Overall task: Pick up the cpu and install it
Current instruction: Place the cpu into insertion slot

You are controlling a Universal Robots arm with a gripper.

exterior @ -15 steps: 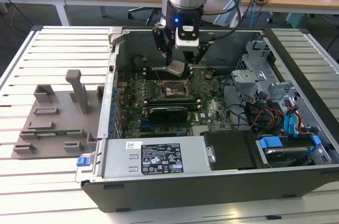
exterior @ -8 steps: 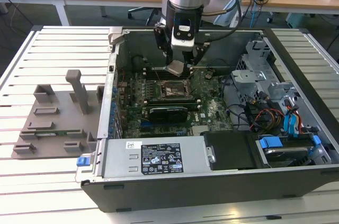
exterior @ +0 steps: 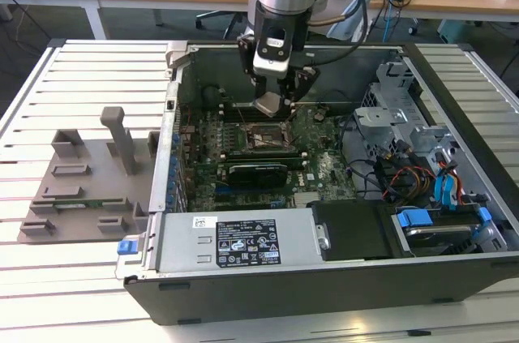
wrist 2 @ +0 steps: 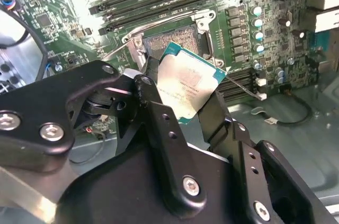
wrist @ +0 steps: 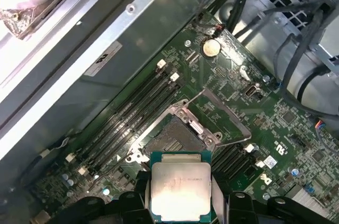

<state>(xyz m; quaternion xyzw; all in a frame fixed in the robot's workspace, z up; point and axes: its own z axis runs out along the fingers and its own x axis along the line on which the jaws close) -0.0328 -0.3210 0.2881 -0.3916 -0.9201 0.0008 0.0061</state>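
At the exterior view's left a grey plastic tray (exterior: 81,189) lies on the slatted table (exterior: 81,83). Just beside it, to the right, lies the open computer case (exterior: 243,290). Over its green motherboard (exterior: 324,177) hangs the gripper (exterior: 272,106). Its two fingers are about half open, gripping opposite edges of the cpu (wrist: 180,189). In both wrist views the cpu is in the air, tilted, just above the open socket (wrist: 175,139).

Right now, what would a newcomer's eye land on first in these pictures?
The gripper holds the cpu by its edges, hovering near the open socket on the green motherboard. The opened computer case lies on a slatted table, a grey tray beside it at the exterior view's left.
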